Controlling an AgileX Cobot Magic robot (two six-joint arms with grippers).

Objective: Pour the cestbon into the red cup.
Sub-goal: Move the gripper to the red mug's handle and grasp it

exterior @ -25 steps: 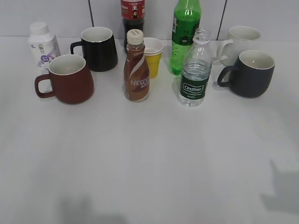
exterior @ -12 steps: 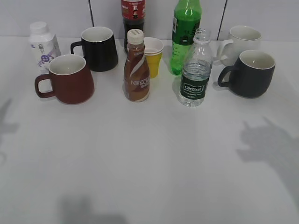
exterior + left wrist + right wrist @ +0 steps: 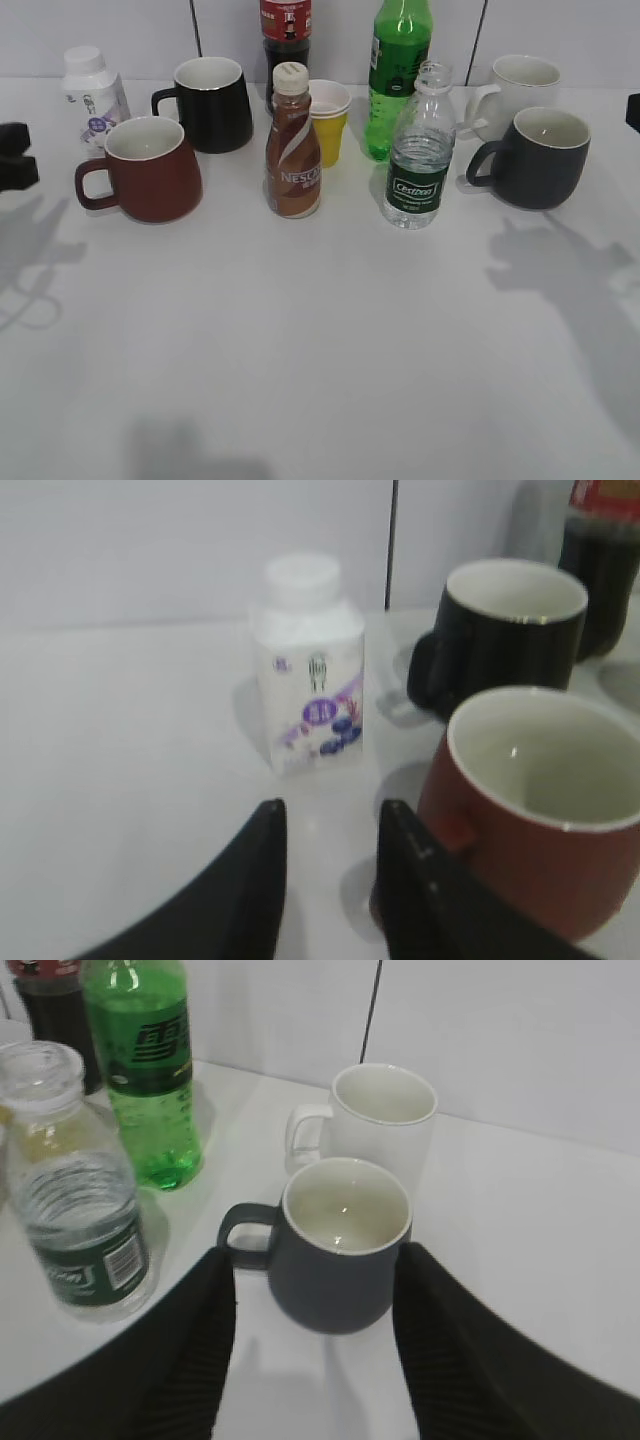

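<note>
The cestbon (image 3: 417, 150), a clear ribbed bottle with a dark green label and no cap, stands upright right of centre; it also shows at the left of the right wrist view (image 3: 75, 1190). The red cup (image 3: 146, 168) stands at the left with its handle pointing left, and it shows in the left wrist view (image 3: 535, 800). My left gripper (image 3: 330, 815) is open and empty, just left of the red cup; only a dark part shows at the exterior view's left edge (image 3: 15, 155). My right gripper (image 3: 315, 1255) is open and empty, to the right of the dark grey mug.
A brown Nescafe bottle (image 3: 291, 145), a yellow paper cup (image 3: 327, 120), a green bottle (image 3: 396, 75) and a dark cola bottle (image 3: 284, 40) stand mid-table. A black mug (image 3: 208, 103), a white milk bottle (image 3: 92, 95), a dark grey mug (image 3: 535, 157) and a white mug (image 3: 517, 90) stand around.
Both arms have come in from the sides. The left gripper's dark edge now shows at the far left, and the arm shadows have moved up the table. Nothing on the table has moved.
</note>
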